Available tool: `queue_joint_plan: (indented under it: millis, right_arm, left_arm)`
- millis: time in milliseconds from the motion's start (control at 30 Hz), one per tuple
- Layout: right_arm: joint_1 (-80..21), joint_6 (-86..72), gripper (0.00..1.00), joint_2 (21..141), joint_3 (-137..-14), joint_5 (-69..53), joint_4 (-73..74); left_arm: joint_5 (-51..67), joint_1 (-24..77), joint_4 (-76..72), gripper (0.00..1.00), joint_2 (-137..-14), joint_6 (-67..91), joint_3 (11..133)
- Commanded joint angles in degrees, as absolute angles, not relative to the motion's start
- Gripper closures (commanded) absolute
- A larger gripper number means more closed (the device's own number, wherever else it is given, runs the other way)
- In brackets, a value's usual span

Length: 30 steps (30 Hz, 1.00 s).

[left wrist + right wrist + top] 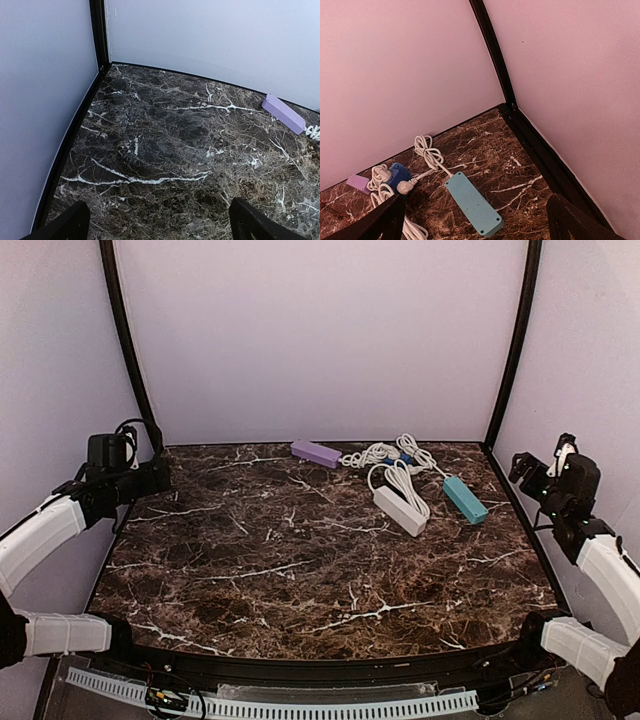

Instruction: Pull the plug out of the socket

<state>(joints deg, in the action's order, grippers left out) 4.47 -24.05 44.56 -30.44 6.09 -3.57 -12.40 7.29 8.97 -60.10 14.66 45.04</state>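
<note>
The socket, a small bright blue cube (396, 173), lies at the back of the table among coiled white cords; in the top view only a bit of its blue (403, 457) shows. A white plug (404, 187) sits in its near side, and another white plug (376, 173) is at its left. My right gripper (475, 220) is open and empty, raised at the right edge of the table (527, 471), well away from the socket. My left gripper (160, 217) is open and empty, raised at the far left (152, 478).
A teal power strip (472, 202) lies right of the socket, under my right gripper's view. A white power strip (399, 510) with a bundled cord lies in front. A purple power strip (316, 453) sits by the back wall. Walls enclose three sides.
</note>
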Motion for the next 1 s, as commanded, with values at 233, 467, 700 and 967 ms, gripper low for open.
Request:
queue_joint_plan:
  millis: [233,467,700,967]
  right_arm:
    - [4.75,-21.43,0.01,45.01,-31.28,0.67,-4.07]
    - [0.73,-19.62,0.08,59.07,-42.90,-9.41,9.07]
    - [-8.45,-21.42,0.11,77.53,-54.39,-17.52,13.47]
    - [-13.65,-21.28,0.14,97.50,-68.06,-21.29,13.33]
  left_arm:
    - [-8.64,7.47,27.78,0.00,-64.07,12.87,60.03]
    - [2.62,7.41,29.89,0.00,-67.17,4.08,68.38]
    - [6.31,6.41,20.09,0.00,-66.02,2.30,60.83]
    - [11.64,6.07,16.82,0.00,-63.69,1.82,55.78]
